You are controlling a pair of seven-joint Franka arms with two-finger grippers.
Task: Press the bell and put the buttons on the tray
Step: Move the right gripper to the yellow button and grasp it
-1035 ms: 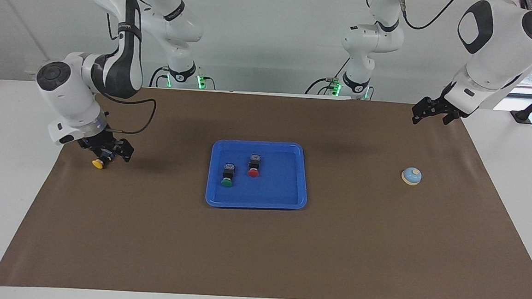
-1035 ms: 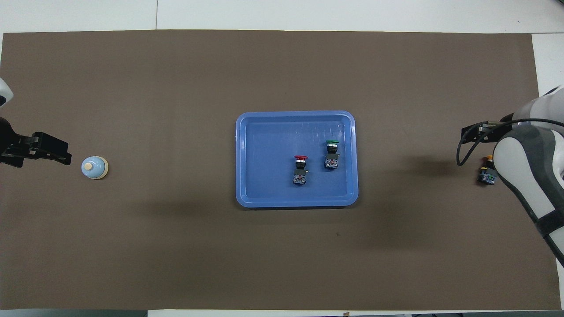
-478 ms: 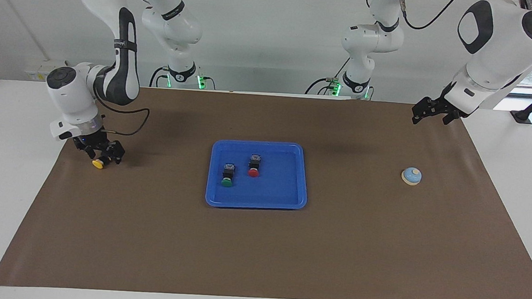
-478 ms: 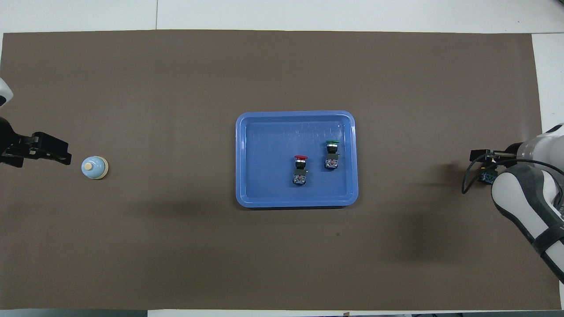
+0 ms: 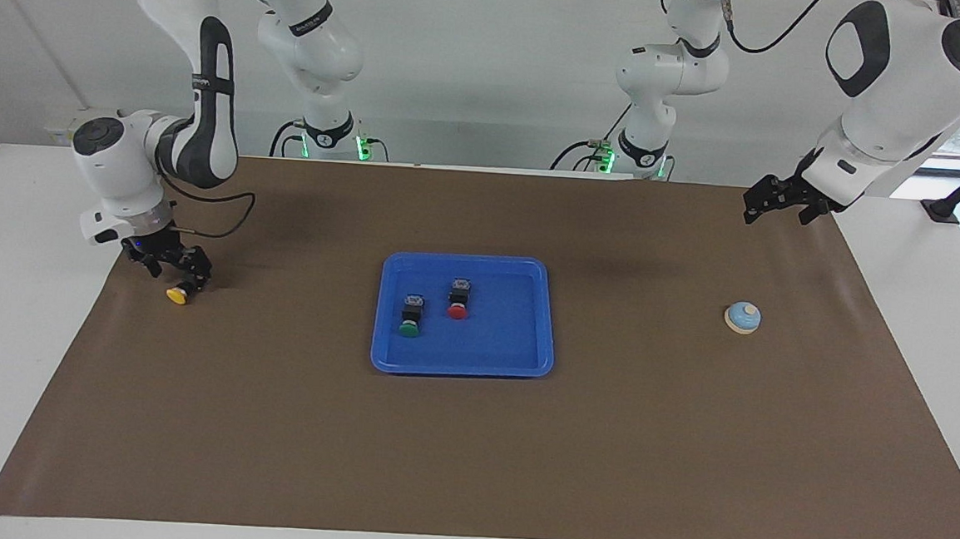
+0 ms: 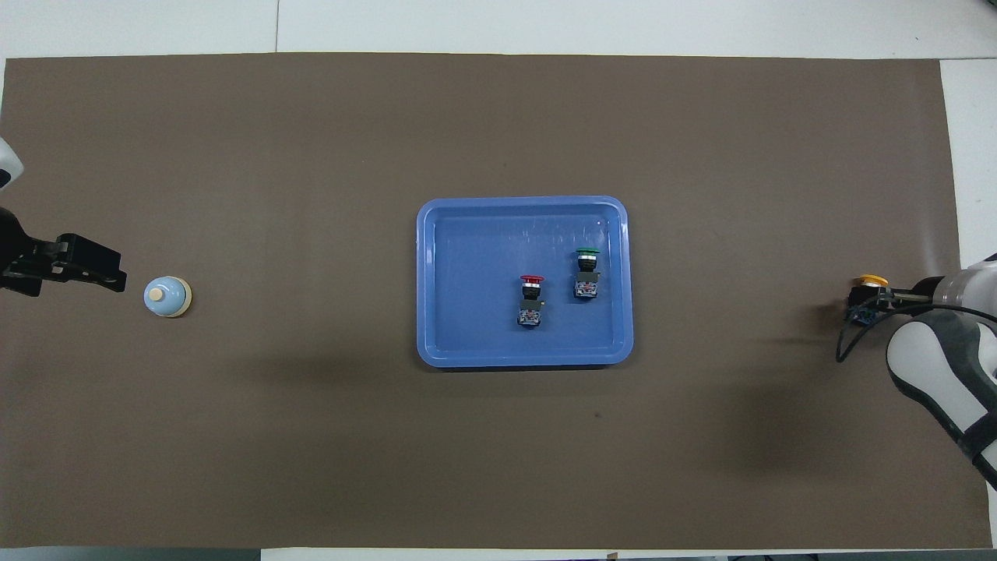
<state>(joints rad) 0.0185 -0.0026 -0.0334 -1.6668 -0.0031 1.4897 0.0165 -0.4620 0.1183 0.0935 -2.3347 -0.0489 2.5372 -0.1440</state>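
The yellow button [image 5: 177,294] [image 6: 870,281] lies on its side on the brown mat, toward the right arm's end of the table. My right gripper [image 5: 173,277] [image 6: 861,300] is down at it and stands open, a finger on either side of its black body. On the blue tray [image 5: 509,338] [image 6: 467,312] at mid-table lie the red button [image 5: 458,300] [image 6: 531,296] and the green button [image 5: 411,315] [image 6: 586,273]. The light-blue bell [image 5: 743,316] [image 6: 167,297] sits toward the left arm's end. My left gripper [image 5: 776,203] [image 6: 93,269] hangs open in the air beside the bell and waits.
A brown mat [image 5: 469,452] covers most of the white table. The yellow button lies close to the mat's edge at the right arm's end.
The right arm's wrist has drawn back toward the table's end, so the yellow cap now shows from overhead. The yellow button and the left arm have not moved.
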